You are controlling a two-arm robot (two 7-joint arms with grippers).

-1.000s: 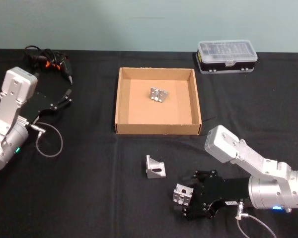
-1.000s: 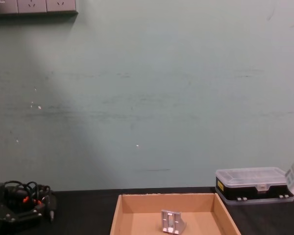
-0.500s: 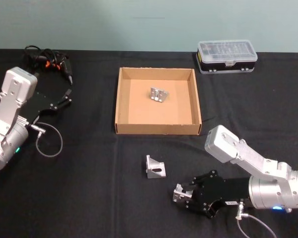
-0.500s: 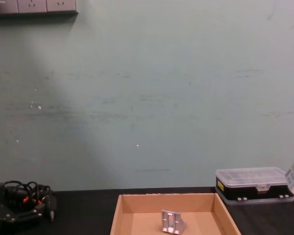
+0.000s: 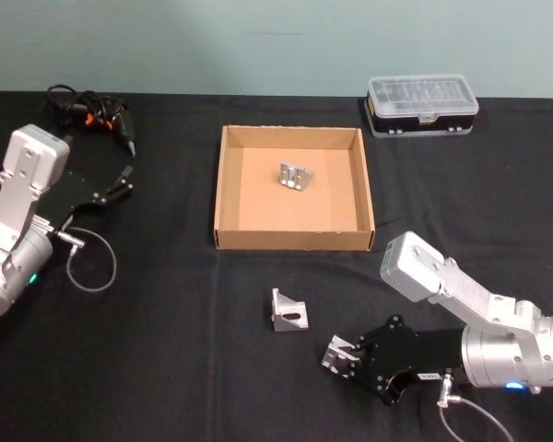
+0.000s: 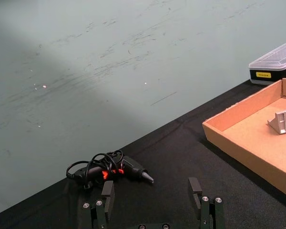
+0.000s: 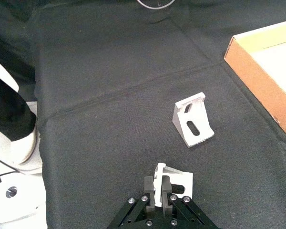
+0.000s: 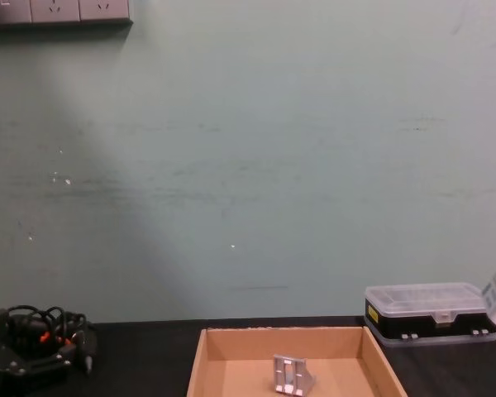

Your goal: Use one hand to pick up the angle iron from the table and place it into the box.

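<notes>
- The right gripper (image 5: 348, 355) is clamped on one thin flange of the angle iron (image 5: 335, 354), low at the near side of the matte black table (image 5: 166, 368); that narrow pinch looks suited to lifting.
- The second bracket (image 5: 288, 310), grey slotted metal, lies nearby, apart.
- The box (image 5: 290, 241), tan cardboard, holds the third bracket (image 5: 293, 175).
- The left gripper (image 5: 120, 181) sits parked far left, fingers spread.

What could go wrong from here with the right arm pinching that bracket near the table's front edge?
The right tool grips the held angle iron by one thin flange, so it may twist or slip on lifting. The loose angle iron lies between it and the box; a low carry might knock it. The left tool is parked open at left.
</notes>
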